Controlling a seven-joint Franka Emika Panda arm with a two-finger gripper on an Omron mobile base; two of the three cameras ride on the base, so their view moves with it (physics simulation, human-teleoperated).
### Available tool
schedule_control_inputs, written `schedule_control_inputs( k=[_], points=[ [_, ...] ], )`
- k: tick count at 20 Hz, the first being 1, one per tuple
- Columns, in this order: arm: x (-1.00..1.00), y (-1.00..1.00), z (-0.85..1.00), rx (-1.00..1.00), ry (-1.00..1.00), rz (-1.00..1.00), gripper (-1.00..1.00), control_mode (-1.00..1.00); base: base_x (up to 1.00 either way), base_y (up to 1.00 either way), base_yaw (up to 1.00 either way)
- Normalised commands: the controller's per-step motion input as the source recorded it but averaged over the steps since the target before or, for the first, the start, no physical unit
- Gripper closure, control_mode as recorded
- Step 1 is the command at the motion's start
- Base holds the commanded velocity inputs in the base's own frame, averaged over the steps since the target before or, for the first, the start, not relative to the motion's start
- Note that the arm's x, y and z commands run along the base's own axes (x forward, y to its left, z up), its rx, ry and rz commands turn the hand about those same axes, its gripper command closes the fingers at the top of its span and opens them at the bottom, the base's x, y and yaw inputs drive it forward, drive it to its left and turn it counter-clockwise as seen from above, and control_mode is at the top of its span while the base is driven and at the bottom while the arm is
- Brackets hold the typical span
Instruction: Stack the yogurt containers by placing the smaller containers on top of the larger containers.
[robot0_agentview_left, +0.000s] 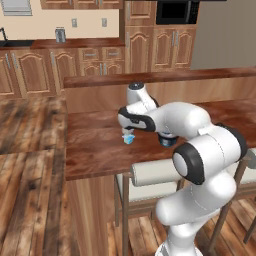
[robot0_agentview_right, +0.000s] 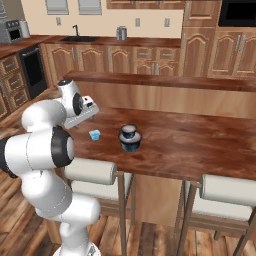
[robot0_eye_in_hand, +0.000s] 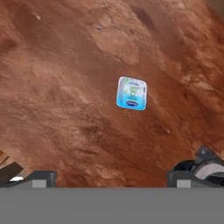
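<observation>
Jaws wide open, gripping nothing, the gripper (robot0_eye_in_hand: 112, 178) hangs above the tiny pale-blue cup (robot0_eye_in_hand: 131, 93) on the table (robot0_agentview_right: 200, 140) — stacked dark-blue cups (robot0_agentview_right: 130, 138) stand just beside.

The tiny pale-blue cup (robot0_agentview_right: 94, 134) stands upright on the counter (robot0_agentview_right: 200, 145) near its left end. Just beside it, the narrower dark-blue cup (robot0_agentview_right: 129, 131) sits on the wide tub (robot0_agentview_right: 130, 143).

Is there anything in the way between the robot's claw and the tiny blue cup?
Nothing visible. The open gripper hangs above the tiny blue cup, with bare wooden counter around it. The stacked dark-blue cups stand off to one side.
</observation>
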Motion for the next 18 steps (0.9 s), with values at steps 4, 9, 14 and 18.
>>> schedule_control_inputs(
  k=[4,9,14,18],
  points=[
    [0.06,0.00,-0.18,0.00,0.00,0.00,-1.00,-1.00,0.00,0.00,0.00],
    [0.03,0.00,-0.15,0.00,-0.01,-0.01,-1.00,-1.00,0.00,0.00,0.00],
    [0.17,0.00,-0.34,0.00,0.00,-0.02,-1.00,-1.00,0.00,0.00,0.00],
    [0.18,0.00,-0.25,0.01,0.00,-0.02,-1.00,-1.00,0.00,0.00,0.00]
  ],
)
